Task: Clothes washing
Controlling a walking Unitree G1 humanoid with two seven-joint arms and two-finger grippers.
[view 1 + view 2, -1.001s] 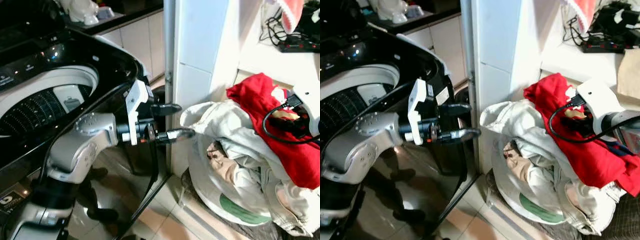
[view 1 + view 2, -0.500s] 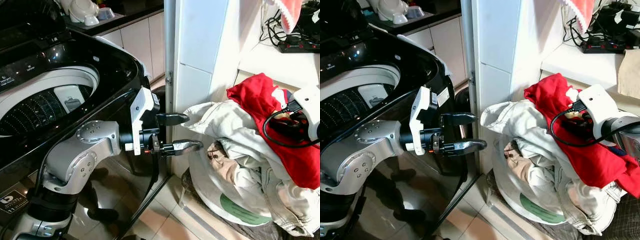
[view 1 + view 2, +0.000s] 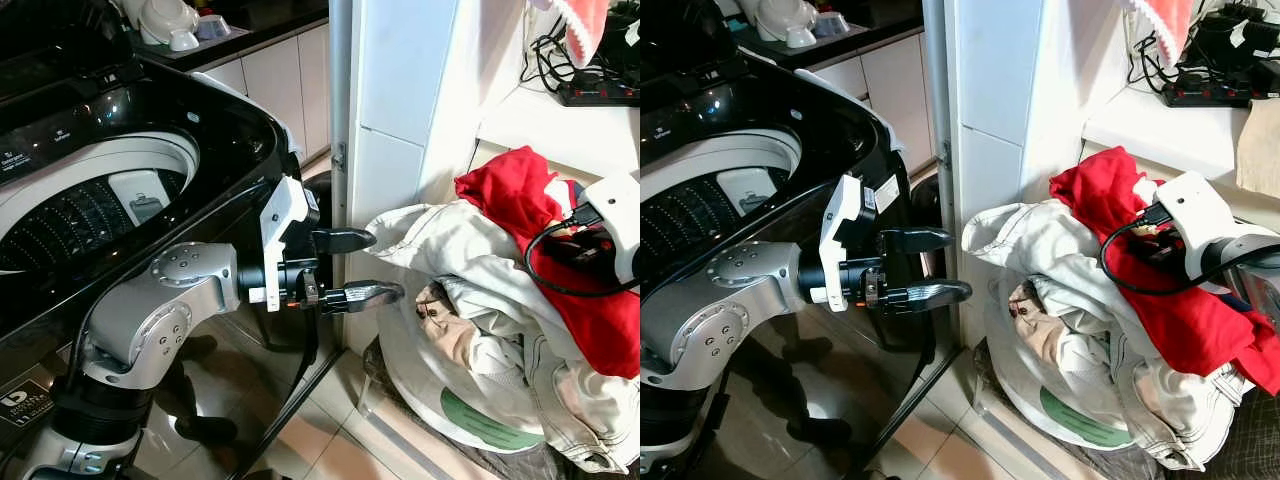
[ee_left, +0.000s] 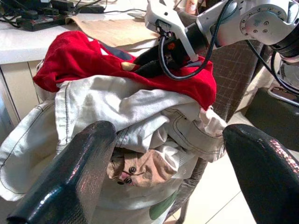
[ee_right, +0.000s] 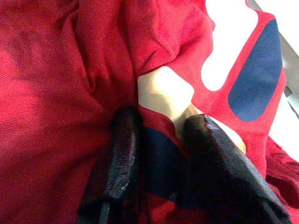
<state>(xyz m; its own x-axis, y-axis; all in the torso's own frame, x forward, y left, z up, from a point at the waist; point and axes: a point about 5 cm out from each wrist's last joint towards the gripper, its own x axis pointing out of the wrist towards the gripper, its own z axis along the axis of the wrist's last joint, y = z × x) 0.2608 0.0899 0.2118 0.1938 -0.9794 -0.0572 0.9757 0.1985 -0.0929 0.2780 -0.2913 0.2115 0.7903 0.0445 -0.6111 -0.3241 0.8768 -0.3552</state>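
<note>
Two grippers at work. Head views: left gripper (image 3: 362, 266) held out level beside black washing machine (image 3: 120, 120), fingers spread wide, tips near white garment (image 3: 470, 270) on heaped laundry basket (image 3: 1070, 400). Right gripper (image 3: 1150, 240) buried in red garment (image 3: 560, 250) atop pile.

Left wrist view: both black fingers (image 4: 70, 177) far apart, framing white garment (image 4: 121, 107) and red garment (image 4: 79, 56) above.

Right wrist view: fingers (image 5: 121, 154) partly open on red fabric fold (image 5: 70, 84).

My right gripper (image 5: 156, 154) fingertips are against the red garment (image 3: 560, 260), partly open. Laundry basket (image 3: 455, 400) mostly hidden under the white jacket (image 3: 470, 290). Washer drum (image 3: 70, 215) cut off at frame edge.
</note>
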